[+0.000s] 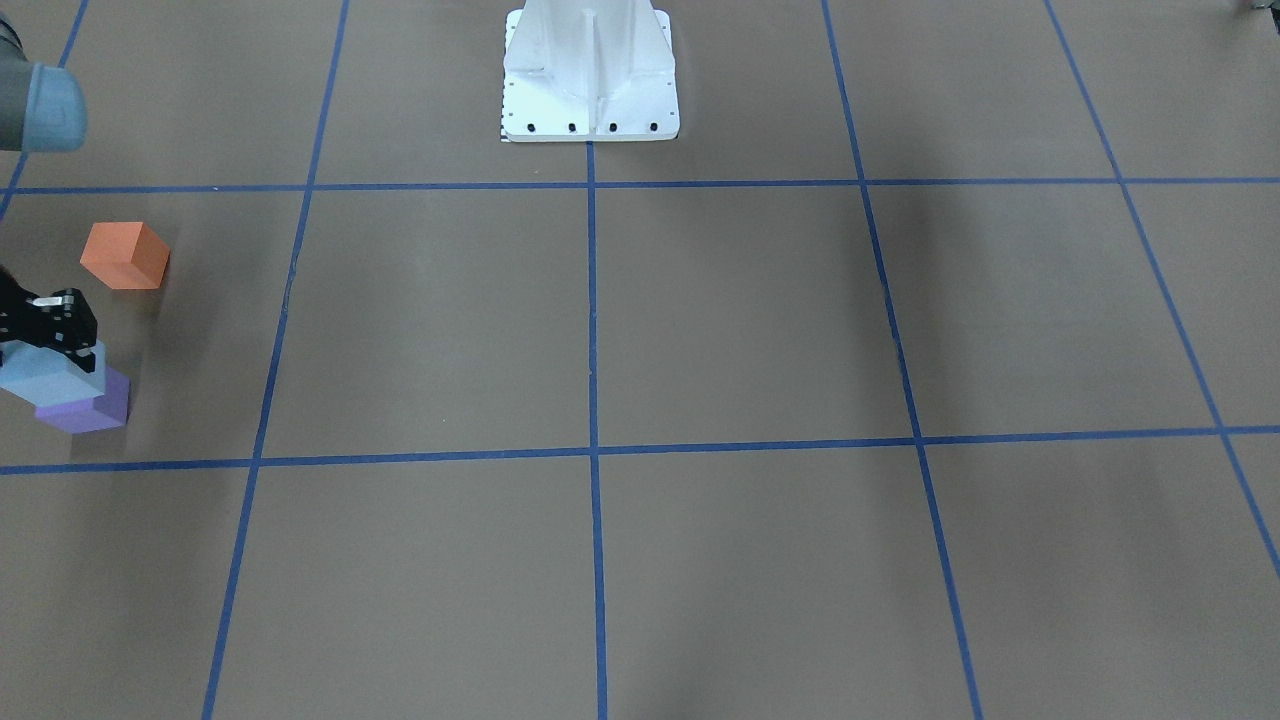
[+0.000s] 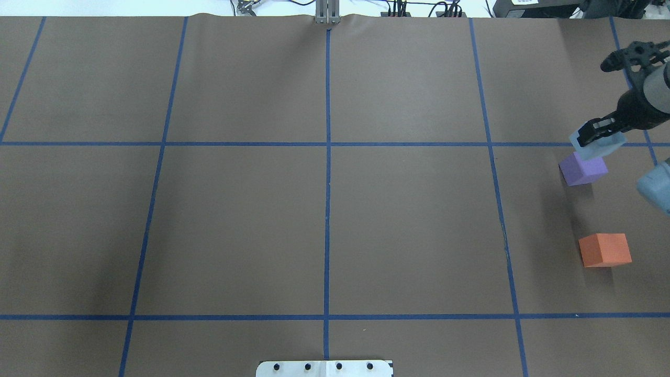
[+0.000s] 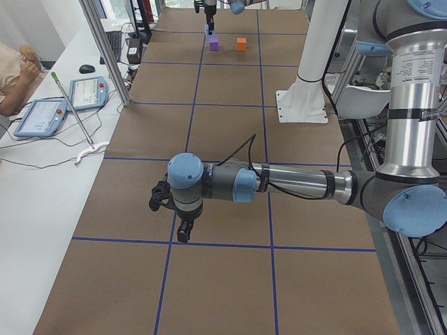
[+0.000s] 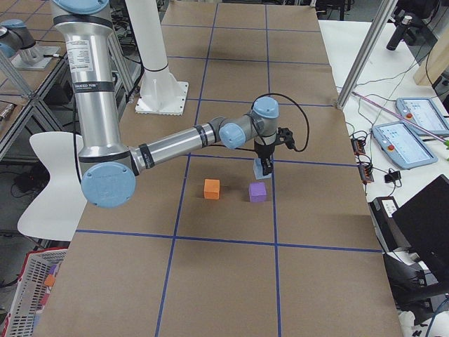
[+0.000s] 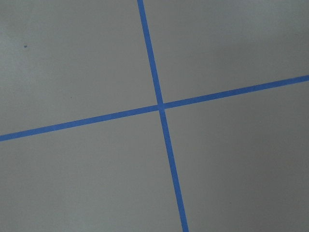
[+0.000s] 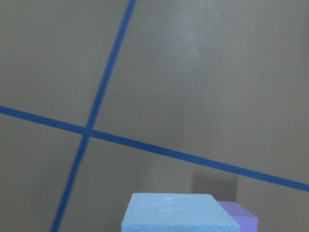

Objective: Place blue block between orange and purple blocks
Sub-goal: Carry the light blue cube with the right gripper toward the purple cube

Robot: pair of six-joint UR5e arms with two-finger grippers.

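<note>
The right gripper (image 2: 595, 132) is clamped on a pale blue foam cube (image 2: 601, 148), holding it just over the far edge of a matte purple foam cube (image 2: 583, 168). A sharp-edged orange foam cube (image 2: 604, 250) sits apart, nearer the robot, on the brown paper-covered table (image 2: 408, 225). The left gripper (image 3: 183, 232) hangs well away; I cannot tell whether its fingers are apart.

Brown table cover (image 2: 235, 225), blue tape grid (image 2: 327, 209); white bench (image 3: 28, 209) alongside; aluminium post (image 3: 106, 52).

Right hand (image 2: 594, 135) grips blue block (image 2: 602, 150); left arm (image 3: 293, 183) stretched level.
</note>
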